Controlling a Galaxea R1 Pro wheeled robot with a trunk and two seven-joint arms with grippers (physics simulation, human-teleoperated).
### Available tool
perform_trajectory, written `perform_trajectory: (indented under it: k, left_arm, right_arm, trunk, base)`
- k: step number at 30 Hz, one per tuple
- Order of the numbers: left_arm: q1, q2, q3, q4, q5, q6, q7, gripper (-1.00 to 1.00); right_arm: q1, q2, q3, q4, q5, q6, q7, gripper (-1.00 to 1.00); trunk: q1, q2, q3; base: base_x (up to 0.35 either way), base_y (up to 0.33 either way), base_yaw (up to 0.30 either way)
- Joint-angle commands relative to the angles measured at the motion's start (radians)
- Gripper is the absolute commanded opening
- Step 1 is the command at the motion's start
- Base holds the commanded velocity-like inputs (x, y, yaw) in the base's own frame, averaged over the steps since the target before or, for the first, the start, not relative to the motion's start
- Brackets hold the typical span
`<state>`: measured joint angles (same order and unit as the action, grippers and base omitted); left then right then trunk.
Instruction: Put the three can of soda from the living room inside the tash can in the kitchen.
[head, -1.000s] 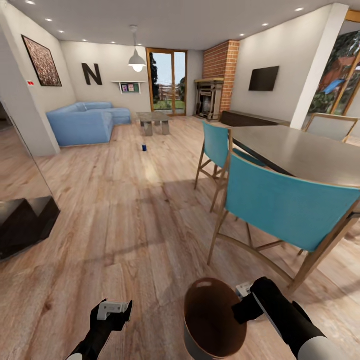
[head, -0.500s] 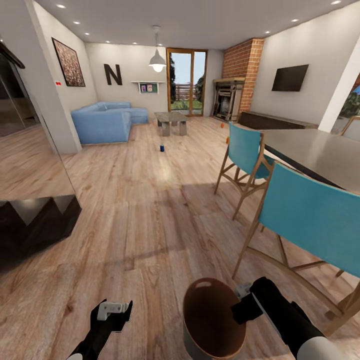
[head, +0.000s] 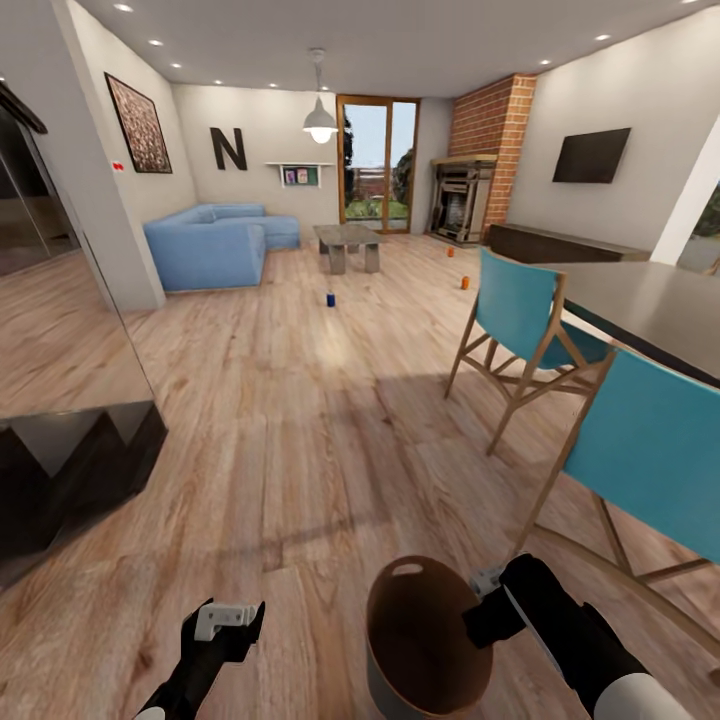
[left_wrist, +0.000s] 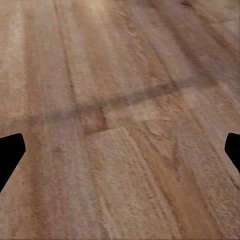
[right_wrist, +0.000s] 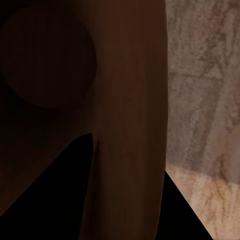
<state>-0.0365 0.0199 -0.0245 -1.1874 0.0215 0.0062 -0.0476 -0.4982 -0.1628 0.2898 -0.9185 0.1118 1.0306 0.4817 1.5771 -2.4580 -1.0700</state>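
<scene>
A light-blue corner sofa (head: 212, 245) sits at the far end of a wood-plank floor (head: 300, 440); above it on the pale wall hang a big black letter N (head: 228, 149) and a speckled framed picture (head: 139, 124). Right of the sofa stands a low coffee table (head: 347, 246) under a white pendant lamp (head: 320, 122); behind the table, a glazed door (head: 376, 165) shows daylight. Further right of the sofa rise a red-brick fireplace (head: 487, 158) and a wall-mounted black screen (head: 590, 155); nearer stand teal chairs (head: 520, 310) at a dark table (head: 650, 305).

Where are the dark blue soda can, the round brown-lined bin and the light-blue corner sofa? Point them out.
Dark blue soda can (head: 330, 299): head view, middle of its side.
Round brown-lined bin (head: 418, 628): head view, brown inner wall.
Light-blue corner sofa (head: 205, 252): head view, front face.
</scene>
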Motion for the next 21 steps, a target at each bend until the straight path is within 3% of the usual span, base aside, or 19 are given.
perform_trajectory:
  k: [1, 21]
  left_arm:
    - [0.0, 0.0, 0.0, 0.0, 0.0, 0.0, 0.0, 1.0]
    - [0.0, 0.0, 0.0, 0.001, 0.0, -0.001, 0.0, 1.0]
  right_arm:
    - [0.0, 0.0, 0.0, 0.0, -0.026, 0.005, 0.002, -1.0]
    - [0.0, 0.0, 0.0, 0.0, -0.025, 0.005, 0.0, -1.0]
  trunk:
    - [0.0, 0.0, 0.0]
    - [0.0, 0.0, 0.0]
  base:
    - [0.256, 0.191, 0.0]
    - [0.253, 0.194, 0.0]
